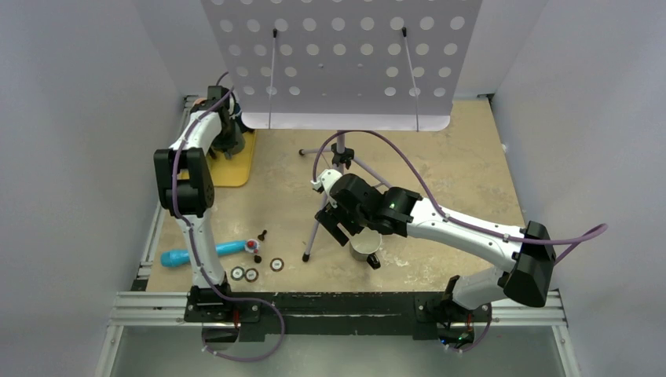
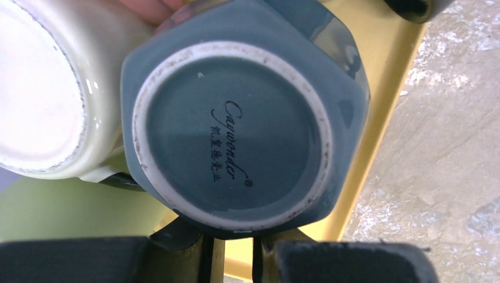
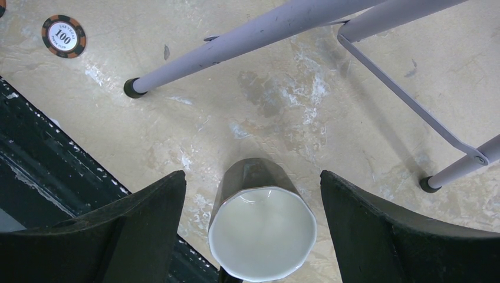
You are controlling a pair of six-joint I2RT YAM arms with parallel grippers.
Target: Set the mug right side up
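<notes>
A dark faceted mug (image 3: 262,236) with a white inside stands upright on the table, its mouth facing up; it also shows in the top view (image 1: 364,245), near the front edge. My right gripper (image 3: 252,177) is open just above it, one finger on each side, not touching; in the top view (image 1: 344,228) it partly hides the mug. My left gripper (image 2: 230,259) is at the back left (image 1: 228,137), closed on a blue-grey mug, over a yellow tray (image 2: 359,177). On the tray the blue-grey mug (image 2: 236,124) and a cream mug (image 2: 41,88) sit upside down.
A music stand's grey legs (image 3: 247,35) cross the table right behind the dark mug, with its perforated white desk (image 1: 338,63) above. Poker chips (image 1: 251,273), one also in the right wrist view (image 3: 63,36), a blue tool (image 1: 200,253) and a small screw (image 1: 262,234) lie front left.
</notes>
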